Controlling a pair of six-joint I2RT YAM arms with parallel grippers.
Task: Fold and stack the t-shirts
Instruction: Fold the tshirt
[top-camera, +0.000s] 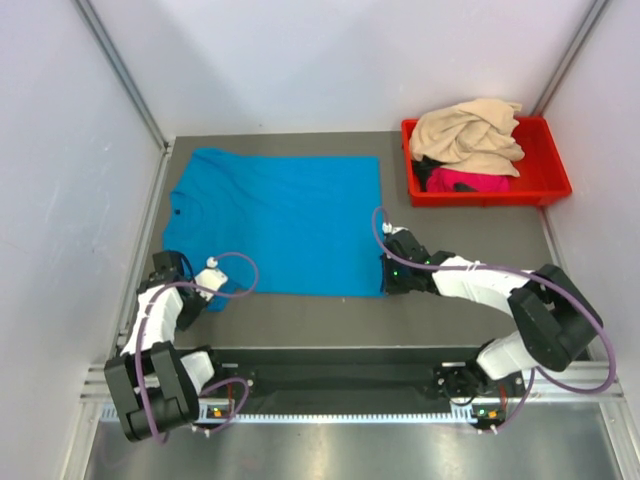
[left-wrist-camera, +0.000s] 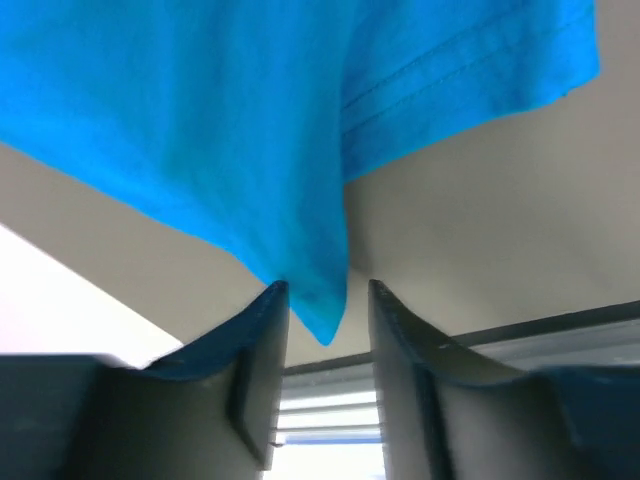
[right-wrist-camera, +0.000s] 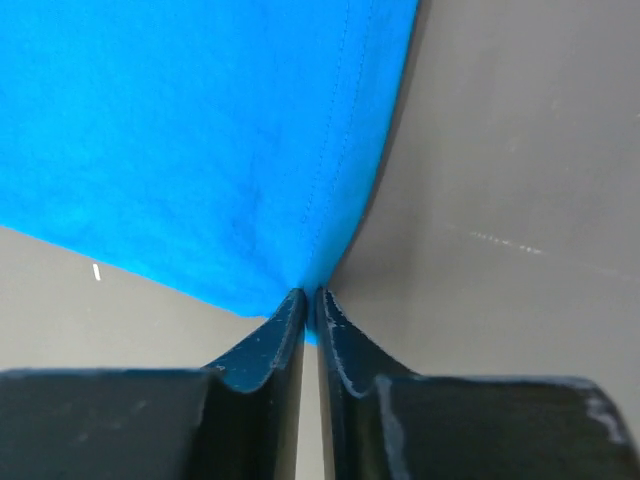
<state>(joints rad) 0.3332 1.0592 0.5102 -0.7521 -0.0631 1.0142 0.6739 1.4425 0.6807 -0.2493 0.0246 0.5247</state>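
Lying flat across the middle of the top view, the turquoise t-shirt (top-camera: 275, 222) is spread on the grey table (top-camera: 470, 240). The right gripper (right-wrist-camera: 310, 298) is pinched almost closed on the shirt's lower-right corner. The left gripper (left-wrist-camera: 326, 292) is partly open, with the lower-left corner hanging between its fingers, unclamped. At upper right, the beige t-shirt (top-camera: 468, 132) lies bunched over the pink t-shirt (top-camera: 470, 181) in a red bin (top-camera: 548, 160).

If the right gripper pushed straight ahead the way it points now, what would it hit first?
The turquoise-blue cloth t-shirt: the right gripper is shut on its near corner, so going on would push straight into that spread cloth, probably bunching it over the grey tabletop.
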